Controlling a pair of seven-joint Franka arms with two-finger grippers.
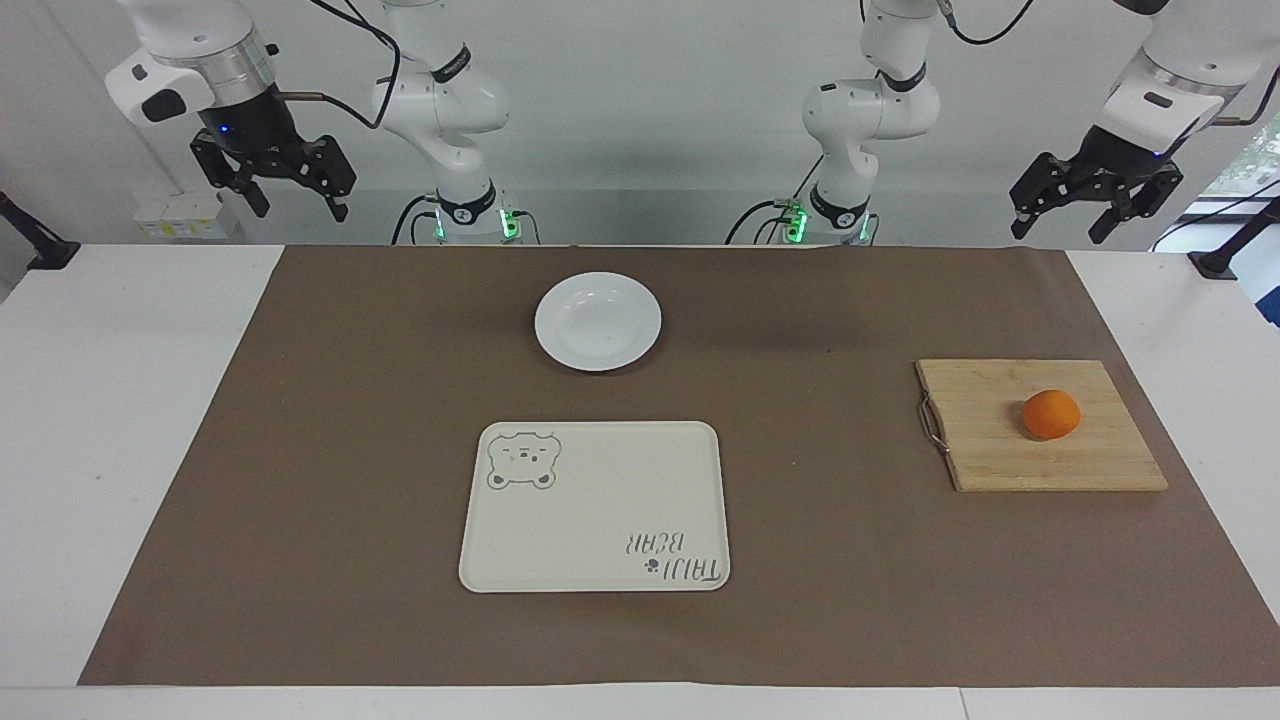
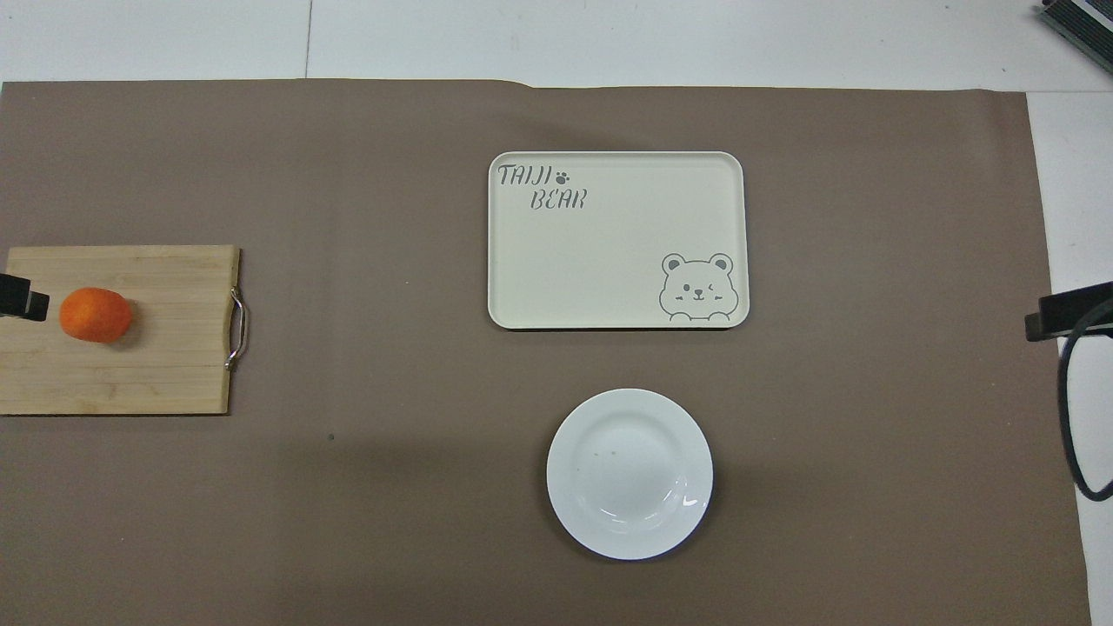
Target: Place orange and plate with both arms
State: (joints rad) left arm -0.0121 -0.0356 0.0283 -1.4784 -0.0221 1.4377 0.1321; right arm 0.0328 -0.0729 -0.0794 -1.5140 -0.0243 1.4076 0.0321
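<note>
1. Now the orange sits on the wooden cutting board, and the white plate lies nearer the robots than the bear tray.
2. Left gripper and right gripper hang high, jaws spread, holding nothing.
3. I think the orange may roll, so pinch its middle; the plate looks slippery and breakable, so grab its rim.

a brown mat covers most of the white table. on the mat, midway between the left claw and the right claw and lower than both, lies a cream tray with a bear drawing at one corner and "taiji bear" lettering at the corner diagonally across. a wooden cutting board with a metal handle on its inner edge lies below the left claw, toward that arm's end of the table.
</note>
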